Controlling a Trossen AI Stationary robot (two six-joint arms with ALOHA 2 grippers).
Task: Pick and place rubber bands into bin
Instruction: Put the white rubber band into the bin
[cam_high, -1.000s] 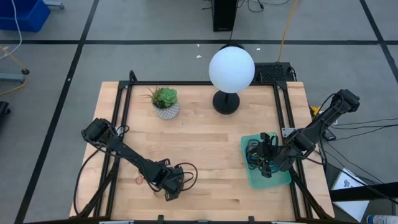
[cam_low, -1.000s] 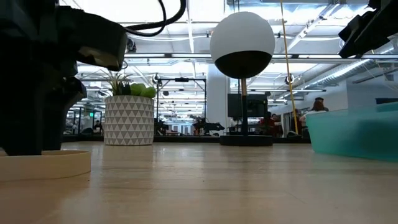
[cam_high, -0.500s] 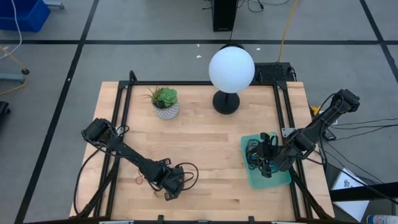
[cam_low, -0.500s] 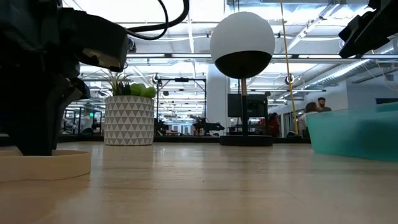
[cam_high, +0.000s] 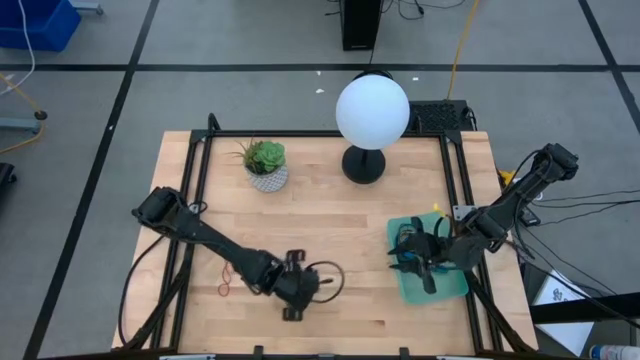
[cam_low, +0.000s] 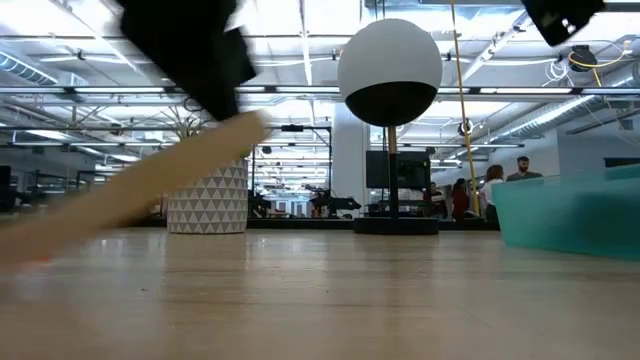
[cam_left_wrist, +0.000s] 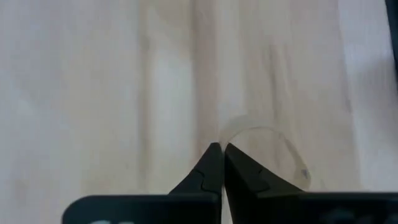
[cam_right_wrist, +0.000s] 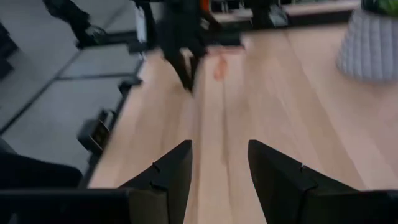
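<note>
My left gripper (cam_left_wrist: 219, 149) is shut on a tan rubber band (cam_low: 140, 185) near the table's front, left of centre, also seen from above as my left gripper (cam_high: 291, 310). A red rubber band (cam_high: 228, 282) lies flat on the table to its left. The teal bin (cam_high: 448, 285) sits at the front right with several bands (cam_high: 405, 243) inside. My right gripper (cam_right_wrist: 219, 163) is open above the bin, also seen as my right gripper (cam_high: 425, 262), and touches nothing. My left gripper pinches a short piece of the tan band's loop (cam_left_wrist: 229, 138) between its two fingertips, coming from above and slanting down. In the low view the band slants down and away from the fingers. I cannot tell whether its low end (cam_low: 25, 240) rests on the table.
A white patterned plant pot (cam_high: 266, 178) stands at the back left. A globe lamp (cam_high: 371, 110) on a black base stands at the back centre. The black loop (cam_high: 328, 283) by my left gripper is an arm cable. Bare wood lies between the two arms.
My left gripper has shut on the tan band, then risen and gone toward the table's right edge while rolling. The band, which lay flat, now slants with its held part lifted. My right gripper has tipped upward above the bin and stays open.
</note>
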